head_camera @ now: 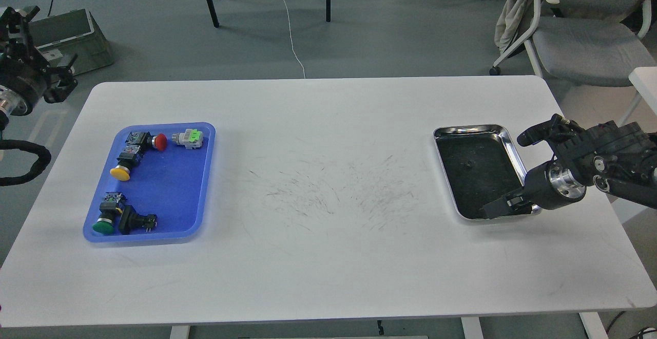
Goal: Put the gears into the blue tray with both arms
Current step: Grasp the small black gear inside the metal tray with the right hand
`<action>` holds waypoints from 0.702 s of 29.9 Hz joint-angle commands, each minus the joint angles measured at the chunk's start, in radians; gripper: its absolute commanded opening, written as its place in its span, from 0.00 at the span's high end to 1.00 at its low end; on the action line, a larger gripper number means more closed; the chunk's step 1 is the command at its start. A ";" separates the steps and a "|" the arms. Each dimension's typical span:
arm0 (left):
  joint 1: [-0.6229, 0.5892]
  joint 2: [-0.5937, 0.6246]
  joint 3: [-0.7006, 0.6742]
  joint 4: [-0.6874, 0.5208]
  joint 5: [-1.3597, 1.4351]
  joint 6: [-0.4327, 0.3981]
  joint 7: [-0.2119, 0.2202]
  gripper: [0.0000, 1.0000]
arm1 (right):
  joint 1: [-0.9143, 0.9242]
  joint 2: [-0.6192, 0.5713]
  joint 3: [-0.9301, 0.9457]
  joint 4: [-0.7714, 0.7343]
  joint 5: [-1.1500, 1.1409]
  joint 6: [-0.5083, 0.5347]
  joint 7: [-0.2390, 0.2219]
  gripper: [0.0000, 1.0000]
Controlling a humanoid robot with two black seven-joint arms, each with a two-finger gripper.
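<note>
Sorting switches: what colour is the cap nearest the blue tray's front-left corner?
Green, clearest in the head view.

Table (pixel 328 138) centre open between blue tray (pixel 203 174), steel tray (pixel 475 129); switches (pixel 134 149) crowd blue tray.

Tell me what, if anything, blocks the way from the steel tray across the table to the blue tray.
Nothing visible does. The white table between the steel tray and the blue tray is bare apart from scuff marks. Inside the blue tray, push-button switches fill the far end and near-left corner, leaving its middle and right side free.
</note>
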 commanded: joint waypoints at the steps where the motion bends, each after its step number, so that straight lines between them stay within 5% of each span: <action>1: 0.007 0.001 0.000 0.000 0.000 0.000 -0.001 0.01 | -0.008 0.007 0.002 -0.024 0.000 0.000 0.000 0.15; 21: 0.011 -0.002 -0.001 0.000 -0.001 0.000 -0.001 0.01 | -0.036 0.052 0.017 -0.111 0.011 0.000 0.000 0.19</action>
